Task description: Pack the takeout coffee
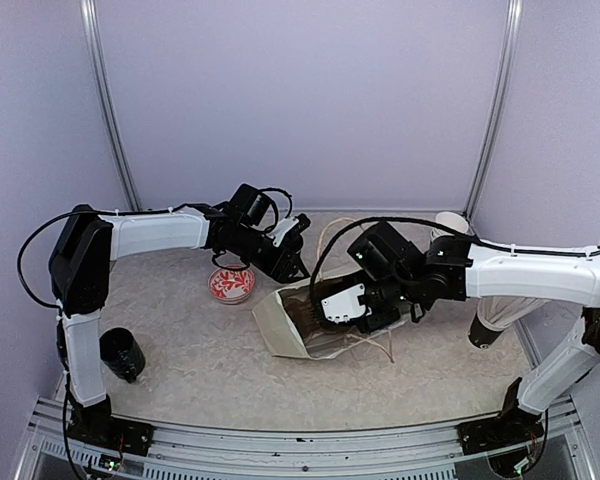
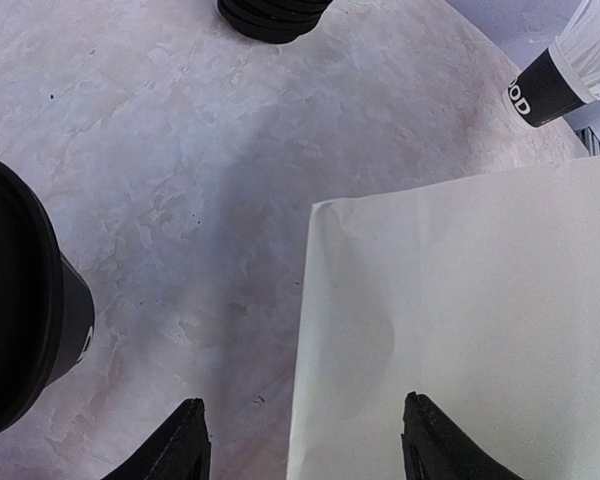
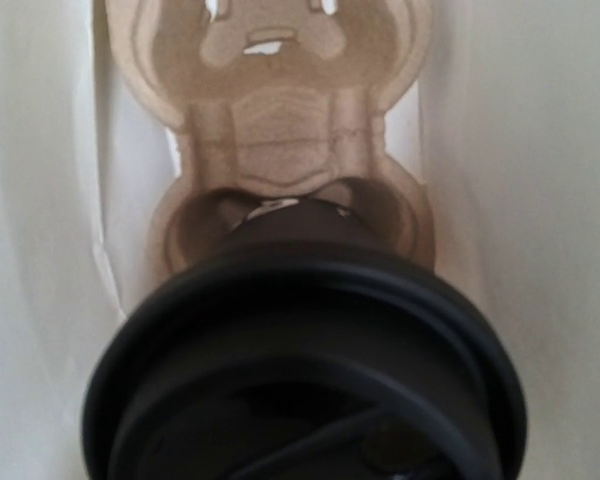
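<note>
My left jaws stand open astride the paper bag's point(image 2: 460, 320) edge, I judge to steady its mouth. My right jaws reach inside; whether they grip I cannot tell, since the takeout coffee point(image 3: 310, 380) hides them, its base meeting the cardboard carrier point(image 3: 280, 130).

Overhead view: moderately bright, even, diffuse light. Soft shadows lie on the table point(image 1: 180, 340). The frame posts point(image 1: 105, 100) bow with lens distortion.

My left wrist view: sharp, with a broad soft shadow across the table. The paper bag point(image 2: 480, 300) is near washed out.

My right wrist view: dim, warm-tinted and soft throughout. The black lid point(image 3: 300, 350), up close, is out of focus.
</note>
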You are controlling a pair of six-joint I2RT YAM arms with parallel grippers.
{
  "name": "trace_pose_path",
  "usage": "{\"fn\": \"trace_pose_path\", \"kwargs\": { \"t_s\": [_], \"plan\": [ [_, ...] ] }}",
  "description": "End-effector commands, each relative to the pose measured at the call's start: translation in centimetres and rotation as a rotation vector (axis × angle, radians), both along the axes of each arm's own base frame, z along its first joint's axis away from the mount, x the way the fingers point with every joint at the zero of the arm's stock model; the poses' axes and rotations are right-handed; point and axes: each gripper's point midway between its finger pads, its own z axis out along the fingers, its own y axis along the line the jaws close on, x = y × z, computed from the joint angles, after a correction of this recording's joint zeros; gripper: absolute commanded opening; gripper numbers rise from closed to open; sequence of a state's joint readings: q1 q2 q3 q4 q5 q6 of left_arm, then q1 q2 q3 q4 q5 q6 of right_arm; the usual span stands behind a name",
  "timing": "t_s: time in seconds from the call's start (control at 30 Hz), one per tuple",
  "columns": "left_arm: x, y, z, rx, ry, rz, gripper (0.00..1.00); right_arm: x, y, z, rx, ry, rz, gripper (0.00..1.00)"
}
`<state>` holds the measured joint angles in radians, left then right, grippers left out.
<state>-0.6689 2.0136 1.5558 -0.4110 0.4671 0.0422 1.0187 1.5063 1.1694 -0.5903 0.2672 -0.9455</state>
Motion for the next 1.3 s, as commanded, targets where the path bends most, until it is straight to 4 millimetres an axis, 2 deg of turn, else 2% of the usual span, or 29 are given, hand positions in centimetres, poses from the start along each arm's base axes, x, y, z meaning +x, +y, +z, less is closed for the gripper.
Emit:
{"fn": "trace_pose_path", "kwargs": {
  "t_s": [0.0,0.33,0.8,1.03,1.27],
  "plan": [
    [-0.1,-0.5,-0.3,-0.021,0.009,-0.022,0.65,0.7,0.2,-0.2,0.014,-0.015,-0.018,0.56],
    [-0.6,-0.9,-1.1,-0.016,0.028,-0.036,0.64,0.7,-0.2,-1.6,-0.029,0.023,-0.024,0.56],
    [-3.1,-2.7,-1.6,-0.036,0.080,-0.118,0.64,-0.9,-0.5,-2.2,-0.078,0.127,0.013,0.56],
    [-5.7,-4.2,-1.9,-0.057,0.123,-0.194,0.64,-2.8,-1.1,-2.4,-0.138,0.245,0.043,0.56],
    [-8.8,-5.9,-2.9,-0.047,0.153,-0.278,0.64,-6.8,-2.5,-3.2,-0.229,0.466,0.093,0.56]
  ]
}}
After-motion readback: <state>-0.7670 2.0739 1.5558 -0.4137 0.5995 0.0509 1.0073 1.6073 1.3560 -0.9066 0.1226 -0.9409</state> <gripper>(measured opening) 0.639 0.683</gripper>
